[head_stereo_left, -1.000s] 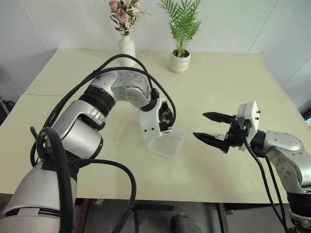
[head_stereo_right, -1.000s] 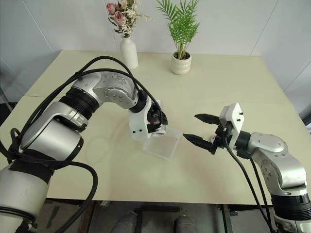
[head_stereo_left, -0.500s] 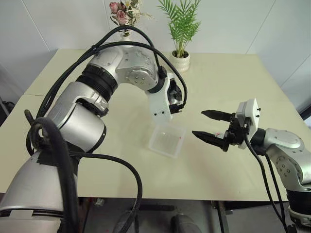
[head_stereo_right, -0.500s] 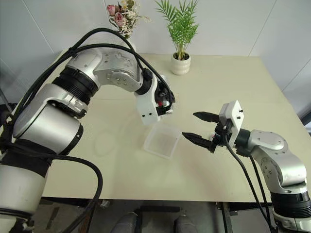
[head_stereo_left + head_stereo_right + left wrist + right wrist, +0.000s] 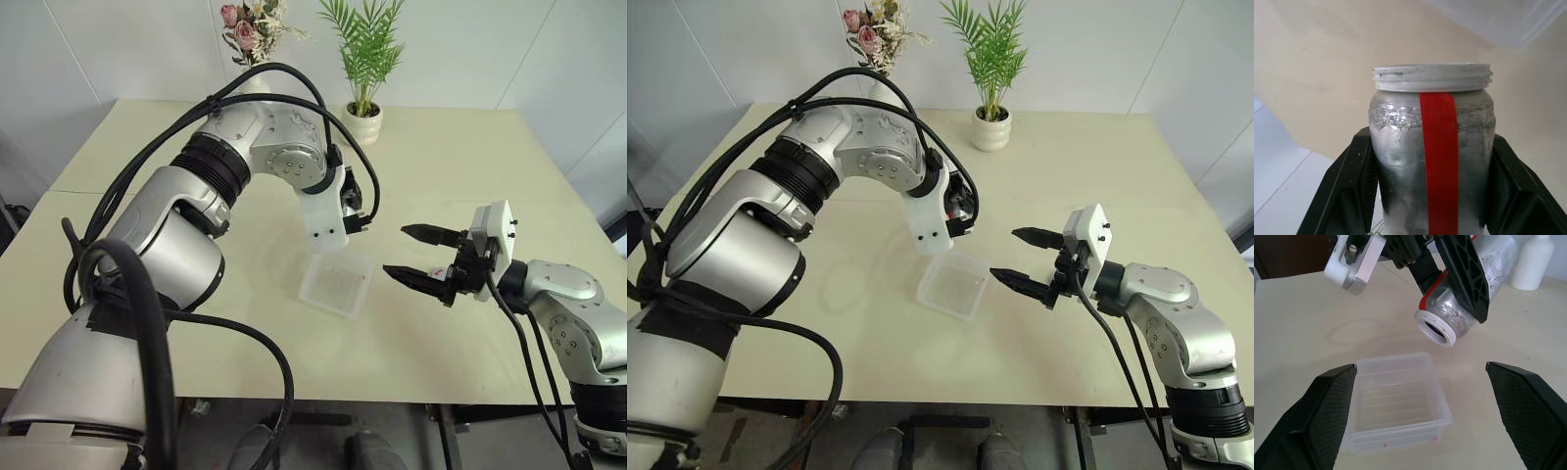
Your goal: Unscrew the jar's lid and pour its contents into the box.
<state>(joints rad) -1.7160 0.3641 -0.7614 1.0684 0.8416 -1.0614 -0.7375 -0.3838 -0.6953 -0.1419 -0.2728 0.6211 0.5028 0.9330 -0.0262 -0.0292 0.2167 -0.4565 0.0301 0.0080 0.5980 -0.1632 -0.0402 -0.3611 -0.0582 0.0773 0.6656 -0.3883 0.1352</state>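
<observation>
We see the left gripper point(image 5: 1449, 279) now raised off the box point(image 5: 337, 285), clamping the open jar point(image 5: 1432, 147); right gripper point(image 5: 423, 257) unchanged, spread empty.

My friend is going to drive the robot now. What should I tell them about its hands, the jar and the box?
Left gripper: shut on the jar, held above the table and tilted, its open mouth pointing down toward the box.
Right gripper: open, holding nothing, beside the box.
Box: on the table, under and just ahead of the jar's mouth. It is empty.
Done: the lid is off the jar; the bare threads show.
Left: I can't tell whether the jar has been emptied. If not, pour it out into the box.
</observation>
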